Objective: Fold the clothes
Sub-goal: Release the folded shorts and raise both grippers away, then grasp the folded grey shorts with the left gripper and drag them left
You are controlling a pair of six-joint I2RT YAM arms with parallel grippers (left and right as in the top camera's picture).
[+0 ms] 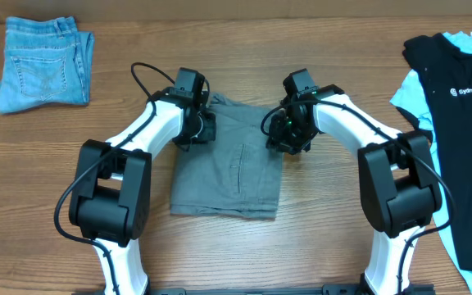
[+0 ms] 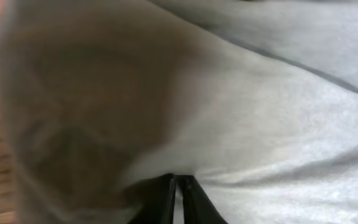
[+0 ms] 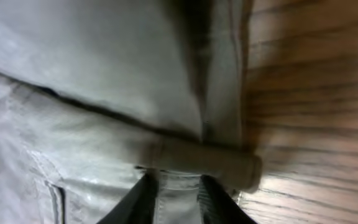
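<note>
- Left gripper [image 2: 176, 185]: clenched on grey shorts [image 1: 228, 176], one far corner.
- Right gripper [image 3: 178, 190]: part open at the opposite rolled edge.
- Advice: carry both corners level, together.

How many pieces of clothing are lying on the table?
4: folded jeans far left, grey shorts centre, black shirt right, light blue shirt beneath it; more may hide underneath.

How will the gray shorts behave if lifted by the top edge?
Probably floppy: the gray shorts lie flat, creasing near the right fingers. Lifted, the lower half would likely sag. The rolled edge suggests pushing bunches it, not slides it.
</note>
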